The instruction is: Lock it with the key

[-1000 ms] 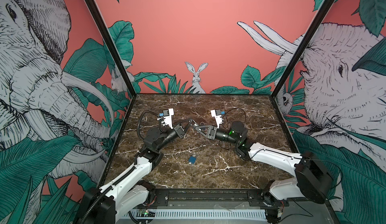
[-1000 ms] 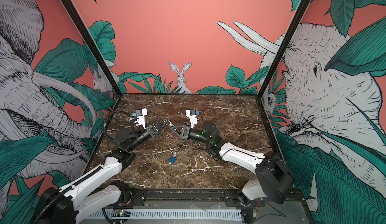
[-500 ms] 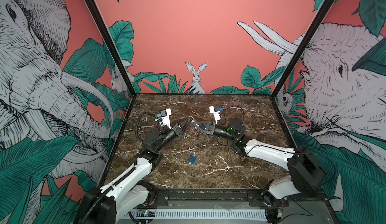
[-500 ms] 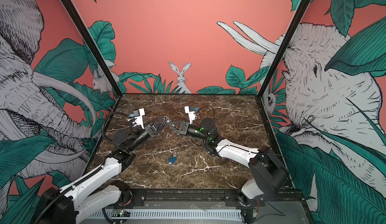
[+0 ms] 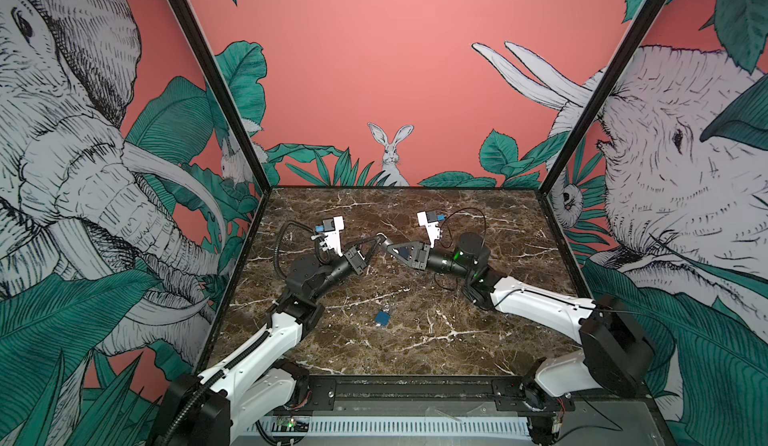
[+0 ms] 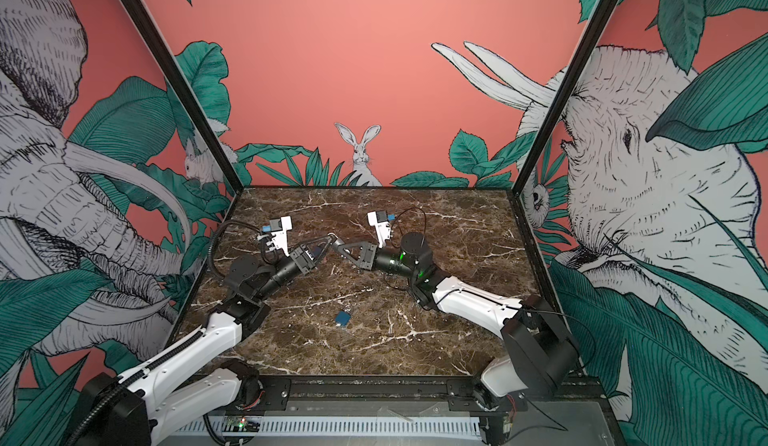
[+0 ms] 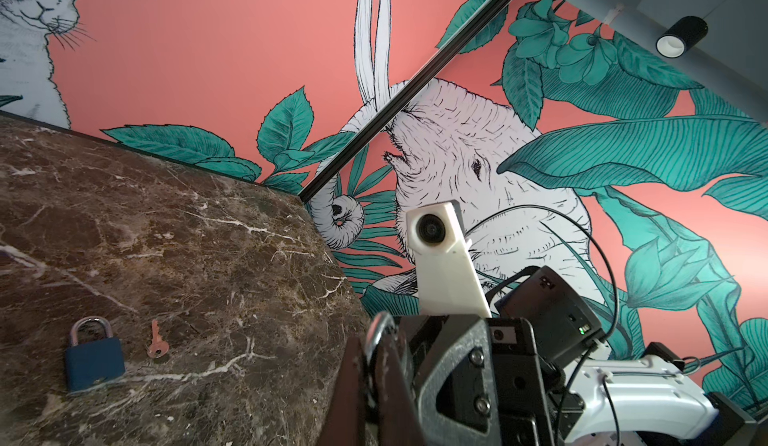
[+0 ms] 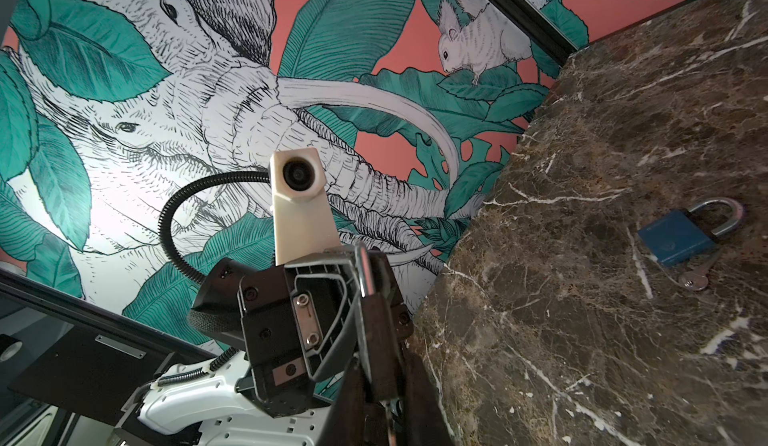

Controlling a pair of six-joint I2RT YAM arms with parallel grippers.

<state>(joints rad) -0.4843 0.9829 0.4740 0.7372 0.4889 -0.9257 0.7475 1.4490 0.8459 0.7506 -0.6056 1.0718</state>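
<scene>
Right wrist view gave the closest look at the left gripper (image 7: 371, 356). Its jaws were pressed together, and a curved silver ring (image 7: 376, 324) showed at their tips. What that ring belonged to could not be told.

In both top views the two grippers met tip to tip near the middle of the frame, off the marble table (image 5: 436, 340). The left arm reached in from the lower left, and the right gripper (image 5: 387, 245) came in from the right. The right gripper's jaws stood nearly together. In the right wrist view a thin dark thing showed in the narrow gap between them, too blurred to name, so whether it held anything could not be told. The same silver ring ran along the tips there.

The blue padlock (image 5: 382, 317) lay flat on the table in the lower middle of both top views, below the meeting grippers and well apart from them. The key (image 7: 157, 343) lay on the marble just beside the padlock. The left wrist view showed a small gap between the two, while in the right wrist view the key sat close against the lock's body. Whether the shackle was latched could not be told.
</scene>
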